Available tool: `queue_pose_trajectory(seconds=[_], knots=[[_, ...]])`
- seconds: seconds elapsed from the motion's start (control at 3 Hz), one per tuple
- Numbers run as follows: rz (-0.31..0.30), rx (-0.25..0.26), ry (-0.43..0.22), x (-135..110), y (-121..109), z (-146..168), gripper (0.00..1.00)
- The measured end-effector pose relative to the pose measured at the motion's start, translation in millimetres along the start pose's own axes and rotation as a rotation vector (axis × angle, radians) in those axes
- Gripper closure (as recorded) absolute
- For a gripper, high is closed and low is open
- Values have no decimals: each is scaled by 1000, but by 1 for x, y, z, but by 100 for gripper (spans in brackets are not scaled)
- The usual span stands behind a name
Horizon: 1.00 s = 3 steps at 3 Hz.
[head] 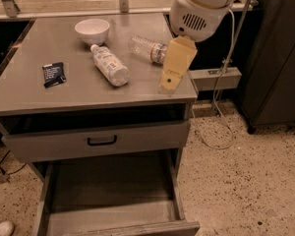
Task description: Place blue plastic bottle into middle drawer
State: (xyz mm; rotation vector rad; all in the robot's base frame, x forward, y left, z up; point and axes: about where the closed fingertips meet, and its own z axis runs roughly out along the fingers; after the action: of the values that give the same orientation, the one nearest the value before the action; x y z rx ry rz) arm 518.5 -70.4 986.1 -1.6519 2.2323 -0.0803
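The plastic bottle [109,65], translucent with a white cap and pale label, lay on its side mid-tabletop, cap toward the far edge. The gripper [173,68] hung over the right edge, empty, whether open or closed indiscernible. The middle drawer [113,186] stood open.

Bottle [109,65]: translucent plastic, white cap, wide pale label, lying on its side on the cabinet top [34,95], cap toward the back left. Drawer [108,188]: grey metal, pulled out at the bottom, floor bare. Gripper [169,80] hangs over the top's right side, apart from the bottle.
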Motion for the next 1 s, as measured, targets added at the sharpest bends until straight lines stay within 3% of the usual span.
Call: queue_pose_trajectory(seconds=[0.33, 0.67, 1.0], knots=[[-4, 7, -9, -5, 0, -2, 0], [11, -26, -41, -17, 2, 14, 0], [47, -71, -55, -47, -5, 45, 0]])
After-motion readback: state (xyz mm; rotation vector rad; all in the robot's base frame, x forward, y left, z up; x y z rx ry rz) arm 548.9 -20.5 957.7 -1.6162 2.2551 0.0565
